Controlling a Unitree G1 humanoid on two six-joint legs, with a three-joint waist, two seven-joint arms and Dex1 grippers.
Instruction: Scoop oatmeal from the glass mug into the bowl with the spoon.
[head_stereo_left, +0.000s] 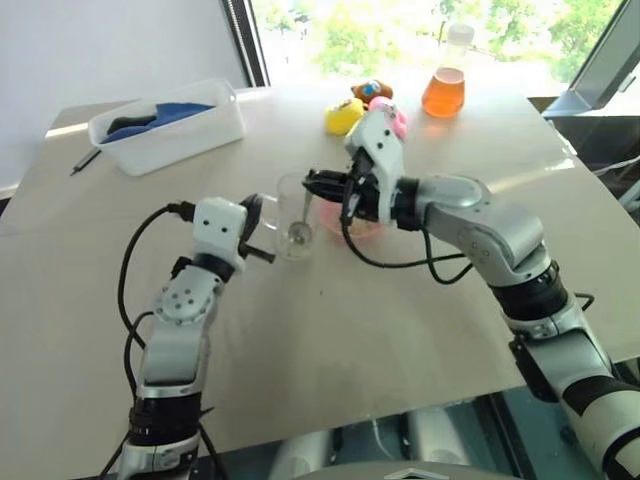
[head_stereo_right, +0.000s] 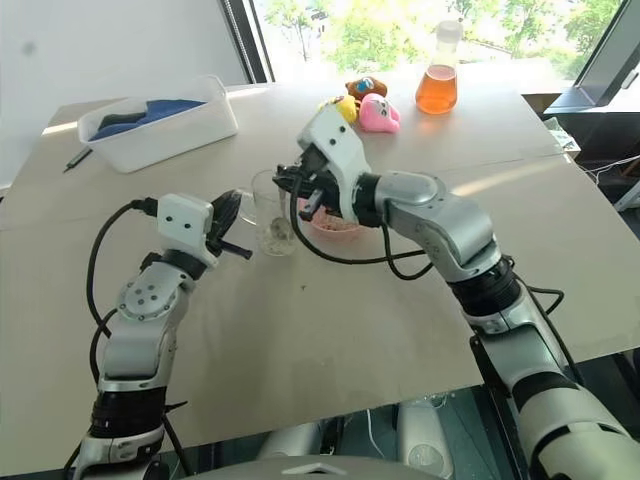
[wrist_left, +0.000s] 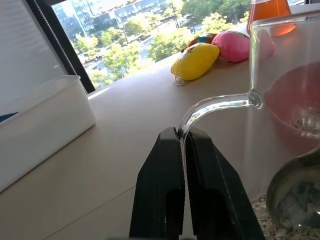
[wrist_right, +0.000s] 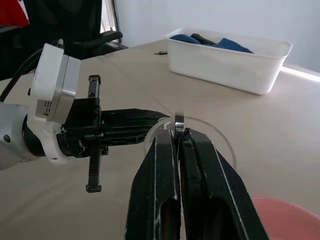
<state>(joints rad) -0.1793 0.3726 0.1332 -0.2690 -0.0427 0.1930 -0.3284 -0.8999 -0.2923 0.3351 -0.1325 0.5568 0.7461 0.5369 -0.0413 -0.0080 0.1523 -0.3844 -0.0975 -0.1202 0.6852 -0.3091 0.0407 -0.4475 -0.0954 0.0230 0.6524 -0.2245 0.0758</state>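
Observation:
The glass mug (head_stereo_left: 294, 216) stands upright at the middle of the table. My left gripper (wrist_left: 181, 135) is shut on its curved handle from the left. A thin layer of oatmeal (wrist_left: 263, 226) lies on the mug's bottom. The spoon (head_stereo_left: 303, 212) stands in the mug with its head (wrist_left: 294, 196) down by the oatmeal. My right gripper (wrist_right: 179, 133) comes in from the right above the rim and is shut on the top of the spoon's handle. Just right of the mug sits the pink bowl (head_stereo_right: 338, 225), partly hidden by my right hand, with a few flakes inside it.
A white tub (head_stereo_left: 170, 125) holding blue cloth stands at the back left, with a dark pen (head_stereo_left: 85, 161) beside it. Yellow (head_stereo_left: 343, 116) and pink (head_stereo_right: 378, 115) toys and a flask of orange liquid (head_stereo_left: 445, 88) stand at the far edge by the window.

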